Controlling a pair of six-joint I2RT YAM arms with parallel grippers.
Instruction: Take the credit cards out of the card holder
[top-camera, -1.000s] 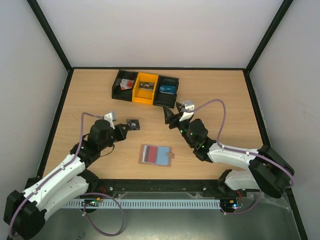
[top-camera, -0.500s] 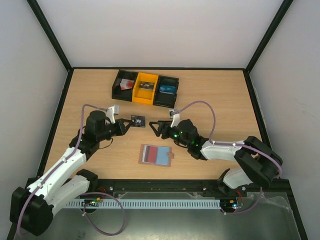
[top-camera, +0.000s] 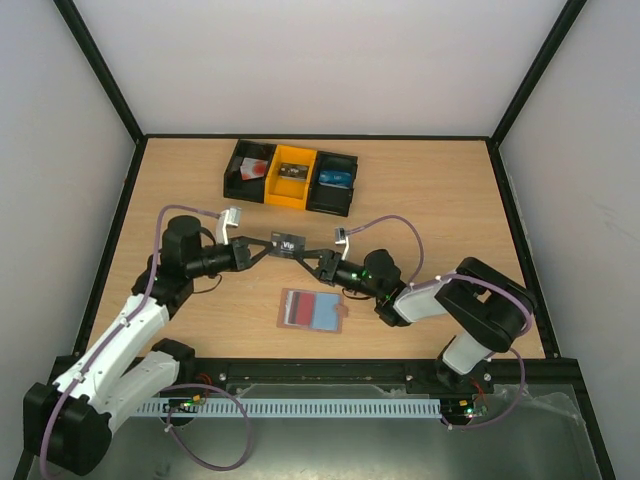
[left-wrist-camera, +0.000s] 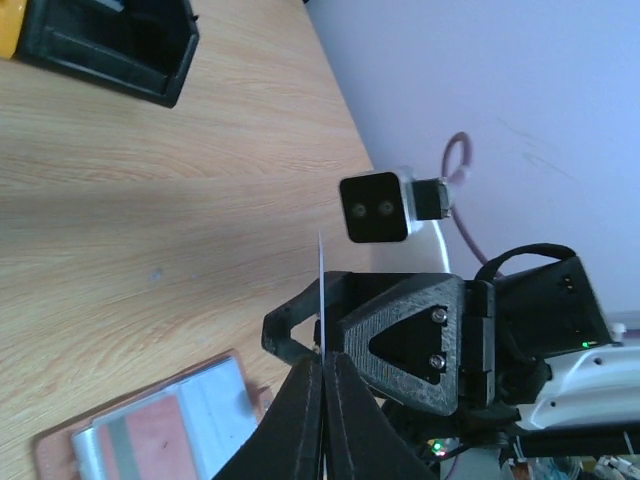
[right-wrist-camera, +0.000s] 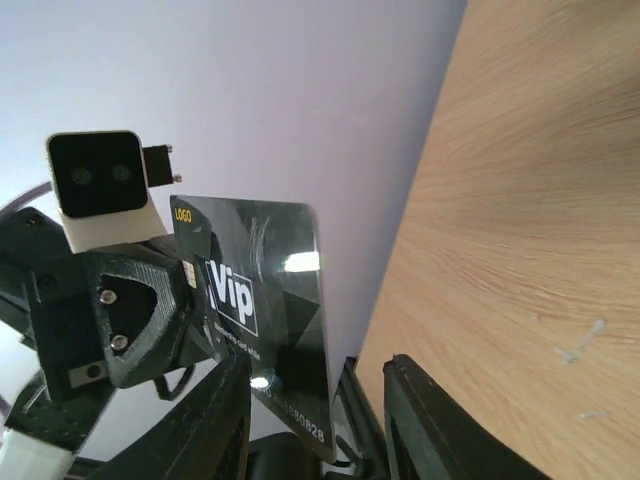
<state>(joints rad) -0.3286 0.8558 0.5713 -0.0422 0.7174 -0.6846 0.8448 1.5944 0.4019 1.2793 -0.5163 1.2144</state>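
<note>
Plainly glossy black card (right-wrist-camera: 270, 320), white "Vip" lettering.

At the far side of the table (top-camera: 440, 200), three bins (top-camera: 284, 199) in a row; toward the near edge, the card holder (top-camera: 313, 326) lying flat, two credit cards (top-camera: 299, 309) side by side in it. Between bins and holder, above the wood, a third card (top-camera: 288, 243): left gripper (top-camera: 264, 248) on its left, right gripper (top-camera: 312, 256) on its right.

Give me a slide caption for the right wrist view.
Left claw holds a black VIP card between the fingers of the open right claw.
</note>
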